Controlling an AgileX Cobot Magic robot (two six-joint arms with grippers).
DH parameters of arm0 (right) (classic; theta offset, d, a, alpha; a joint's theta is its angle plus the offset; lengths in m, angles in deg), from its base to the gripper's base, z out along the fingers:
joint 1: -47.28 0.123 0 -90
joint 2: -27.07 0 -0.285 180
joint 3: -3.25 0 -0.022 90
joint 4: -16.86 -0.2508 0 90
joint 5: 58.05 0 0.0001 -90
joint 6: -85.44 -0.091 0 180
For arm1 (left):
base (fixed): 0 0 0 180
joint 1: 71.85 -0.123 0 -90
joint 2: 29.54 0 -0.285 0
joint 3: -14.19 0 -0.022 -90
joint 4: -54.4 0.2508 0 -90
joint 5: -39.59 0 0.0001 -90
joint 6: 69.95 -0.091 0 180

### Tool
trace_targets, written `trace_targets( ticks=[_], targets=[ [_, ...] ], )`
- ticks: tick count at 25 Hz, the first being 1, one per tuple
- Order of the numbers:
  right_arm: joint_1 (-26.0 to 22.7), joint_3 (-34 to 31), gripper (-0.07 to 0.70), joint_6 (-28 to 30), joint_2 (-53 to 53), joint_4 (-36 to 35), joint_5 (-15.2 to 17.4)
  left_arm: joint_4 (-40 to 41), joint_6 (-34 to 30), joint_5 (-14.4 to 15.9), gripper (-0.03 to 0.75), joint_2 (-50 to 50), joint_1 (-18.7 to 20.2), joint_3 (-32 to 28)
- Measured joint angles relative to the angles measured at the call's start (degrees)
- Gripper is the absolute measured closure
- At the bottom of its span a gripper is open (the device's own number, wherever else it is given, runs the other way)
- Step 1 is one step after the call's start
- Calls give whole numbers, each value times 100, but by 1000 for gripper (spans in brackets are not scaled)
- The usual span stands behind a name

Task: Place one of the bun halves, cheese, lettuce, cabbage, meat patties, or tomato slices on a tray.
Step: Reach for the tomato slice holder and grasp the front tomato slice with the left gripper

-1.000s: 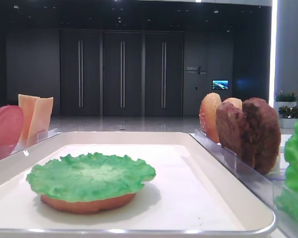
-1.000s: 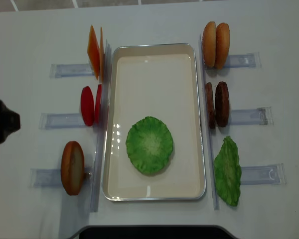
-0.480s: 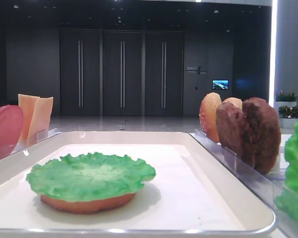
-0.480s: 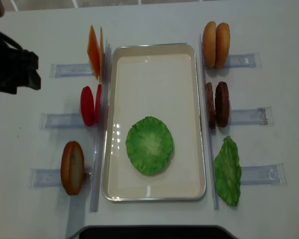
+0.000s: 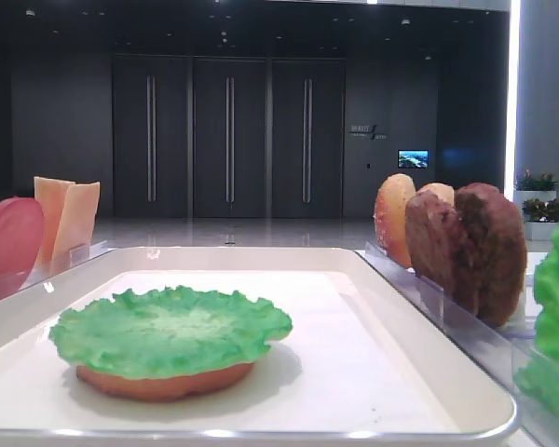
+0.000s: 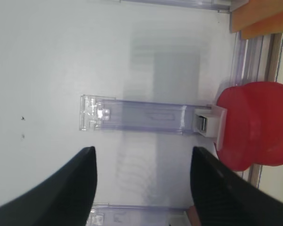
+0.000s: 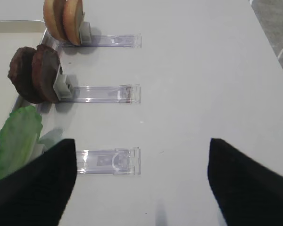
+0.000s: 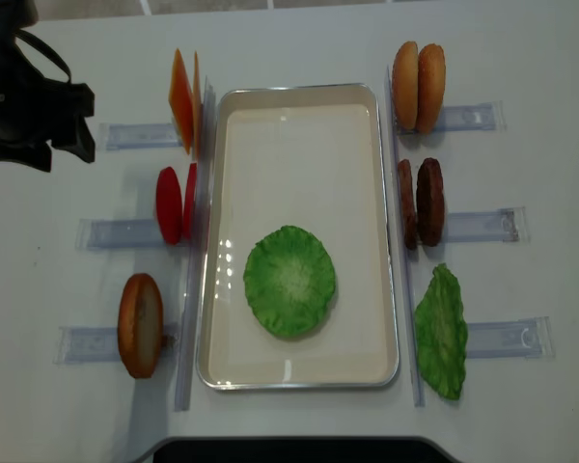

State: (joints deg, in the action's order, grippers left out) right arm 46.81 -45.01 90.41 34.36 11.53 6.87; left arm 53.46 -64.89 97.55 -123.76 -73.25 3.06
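My left gripper (image 6: 141, 188), jaws apart and empty, hovered left of the smooth red tomato slices (image 6: 254, 125); I judged it might topple them, though depth was unclear.

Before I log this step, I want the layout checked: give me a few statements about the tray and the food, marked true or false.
1. A lettuce leaf lies on a bun half in the tray. True.
2. The tomato slices lie flat in the tray. False: they stand on edge in a holder left of it.
3. Two meat patties stand right of the tray. True.
4. The left gripper holds a cheese slice. False: its jaws are open and empty.
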Motion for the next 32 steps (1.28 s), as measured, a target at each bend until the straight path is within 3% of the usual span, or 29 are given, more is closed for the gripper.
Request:
trace_targets(
  ticks=[5,12,16,24,32],
  targets=[
    [0,0,89,0,0,0,0,172,264,0,244,0,254,6],
    [0,0,89,0,0,0,0,378,1182,-215,244,0,1640,6],
    [0,0,89,0,0,0,0,383,1589,-256,244,0,2140,6],
    [0,0,89,0,0,0,0,398,1773,-259,244,-204,2256,6],
    [0,0,89,0,0,0,0,391,1773,-523,244,-663,2256,6]
  ],
)
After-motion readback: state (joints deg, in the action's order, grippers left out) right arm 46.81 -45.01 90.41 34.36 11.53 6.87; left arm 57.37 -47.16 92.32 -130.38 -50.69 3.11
